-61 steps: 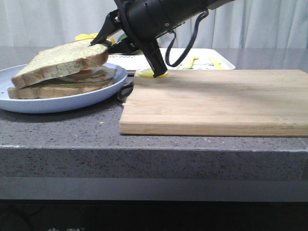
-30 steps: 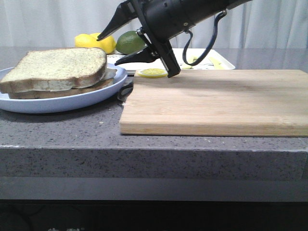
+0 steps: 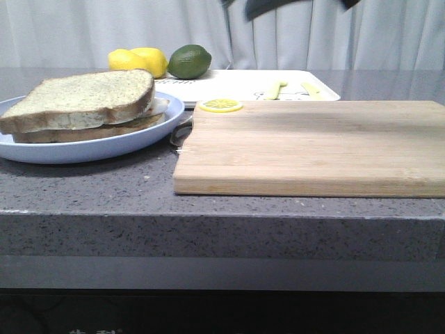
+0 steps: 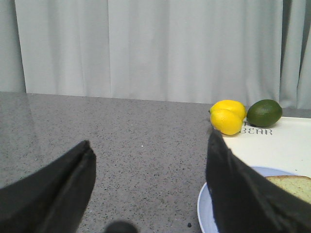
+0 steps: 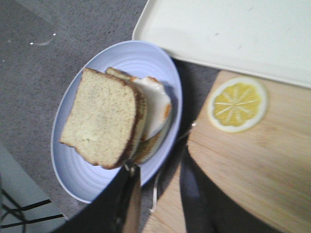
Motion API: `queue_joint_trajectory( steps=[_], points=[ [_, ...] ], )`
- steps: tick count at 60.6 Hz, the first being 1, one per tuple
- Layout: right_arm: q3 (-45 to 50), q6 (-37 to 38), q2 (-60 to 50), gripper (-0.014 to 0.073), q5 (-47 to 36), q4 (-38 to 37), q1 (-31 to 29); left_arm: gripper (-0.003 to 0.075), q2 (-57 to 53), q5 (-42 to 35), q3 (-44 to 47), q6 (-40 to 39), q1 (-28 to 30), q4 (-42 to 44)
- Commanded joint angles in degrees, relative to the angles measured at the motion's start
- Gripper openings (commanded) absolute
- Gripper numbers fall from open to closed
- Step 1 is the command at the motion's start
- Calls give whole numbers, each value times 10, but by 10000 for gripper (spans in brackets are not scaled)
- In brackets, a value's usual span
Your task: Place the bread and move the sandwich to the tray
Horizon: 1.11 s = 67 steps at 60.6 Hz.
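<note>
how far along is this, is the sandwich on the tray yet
Done: the top bread slice lies on the egg, so the sandwich sits assembled on the blue plate. In hand: nothing; the left gripper is open and empty beside the plate, and the right arm is above the table. Left: moving the sandwich to the white tray, which has no sandwich yet.

My right gripper has let go of the top bread and lifted away; the slice now lies flat on the sandwich, below the raised, parted fingers.
</note>
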Motion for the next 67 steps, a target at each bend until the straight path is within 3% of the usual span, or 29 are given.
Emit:
queue_joint_trajectory(
  steps=[1,9,21,34,49,67],
  points=[
    [-21,-9,-60,118,-1,-39,-30,470,6,-46,-17,-2,-4,-5],
    [-21,-9,-98,-74,42,-89,-100,470,6,-46,-17,-2,-4,-5],
    [9,-9,-162,-69,44,-174,-168,470,6,-46,-17,-2,-4,-5],
    [177,-22,-305,-69,-111,-250,-160,470,6,-46,-17,-2,-4,-5],
    [402,-26,-498,-69,-279,-260,-135,470,6,-46,-17,-2,-4,-5],
    [567,-26,-679,-69,-349,-223,-130,470,6,-46,-17,-2,-4,-5]
  ],
)
